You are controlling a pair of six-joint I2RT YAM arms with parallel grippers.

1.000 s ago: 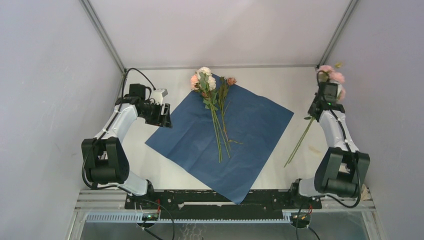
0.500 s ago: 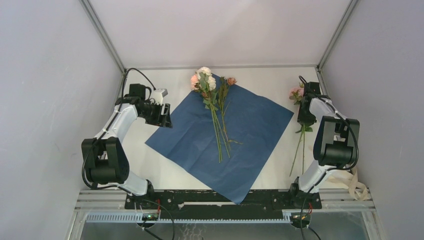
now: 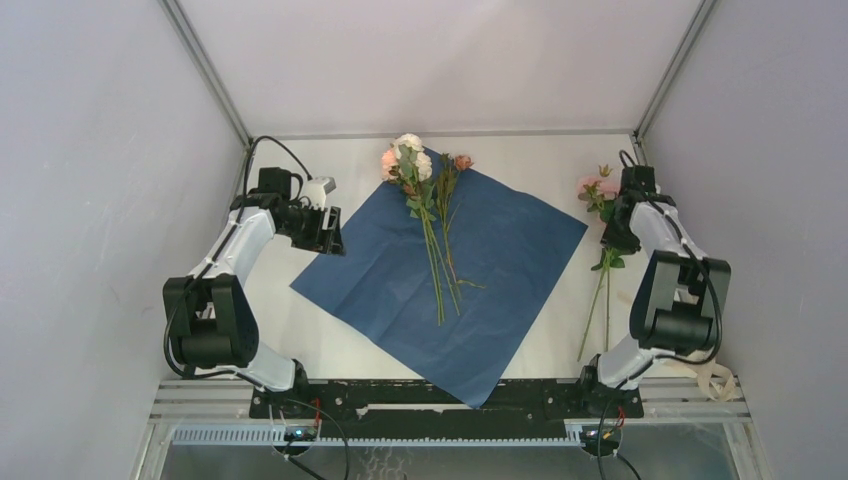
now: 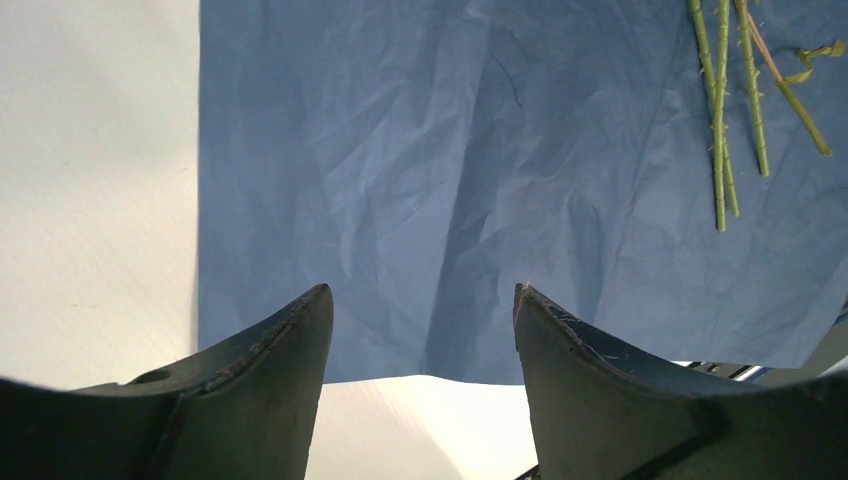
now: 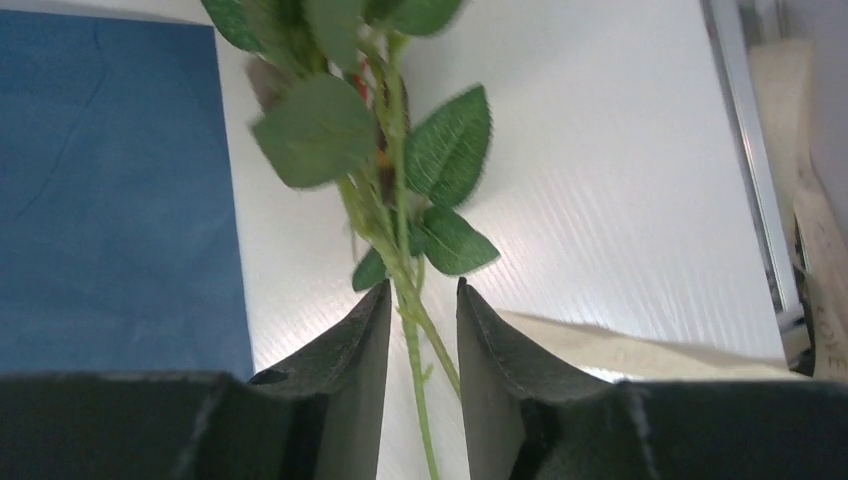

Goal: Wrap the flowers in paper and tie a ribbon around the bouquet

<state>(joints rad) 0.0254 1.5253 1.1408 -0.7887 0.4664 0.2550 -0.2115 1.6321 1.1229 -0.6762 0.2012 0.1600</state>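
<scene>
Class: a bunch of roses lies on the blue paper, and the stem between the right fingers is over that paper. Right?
No: the top view shows that stem off the paper, over the white table beside it. The bunch is on the paper.

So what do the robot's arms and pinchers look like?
Both the left arm and the right arm have white shells with chunky black joints, and thin black cables loop off them. The left gripper and right gripper each have two dark, wedge-shaped fingers that taper to tips.

Arms [image 3: 232, 250] white w/ blk joints, blk cables, dark grey fingers [image 4: 250, 390].
</scene>
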